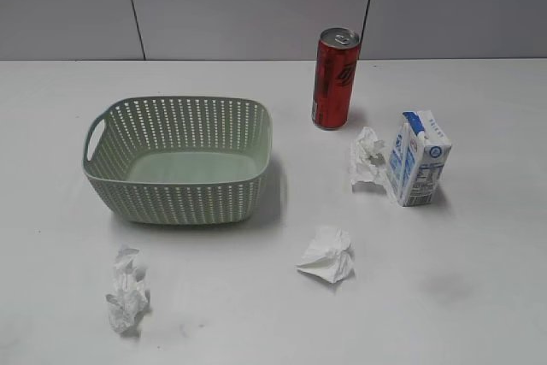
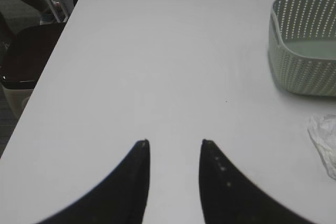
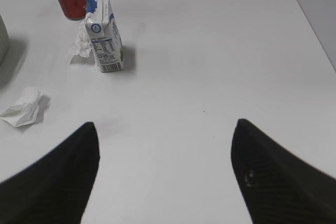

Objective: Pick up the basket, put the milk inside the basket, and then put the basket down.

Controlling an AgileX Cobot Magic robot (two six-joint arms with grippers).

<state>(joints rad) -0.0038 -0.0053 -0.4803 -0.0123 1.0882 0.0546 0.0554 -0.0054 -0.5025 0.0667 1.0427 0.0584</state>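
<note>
The sage-green basket (image 1: 178, 160) stands empty on the white table, left of centre; its corner also shows in the left wrist view (image 2: 304, 45). The white-and-blue milk carton (image 1: 418, 157) stands upright at the right, also in the right wrist view (image 3: 106, 36). Neither gripper shows in the exterior view. My left gripper (image 2: 174, 142) is open and empty over bare table, well to the left of the basket. My right gripper (image 3: 164, 125) is wide open and empty, nearer than the milk and apart from it.
A tall red can (image 1: 335, 79) stands behind the milk. Crumpled white paper balls lie beside the milk (image 1: 367, 156), in front of centre (image 1: 327, 255) and at the front left (image 1: 128, 290). The table's left edge (image 2: 47, 77) drops to dark furniture.
</note>
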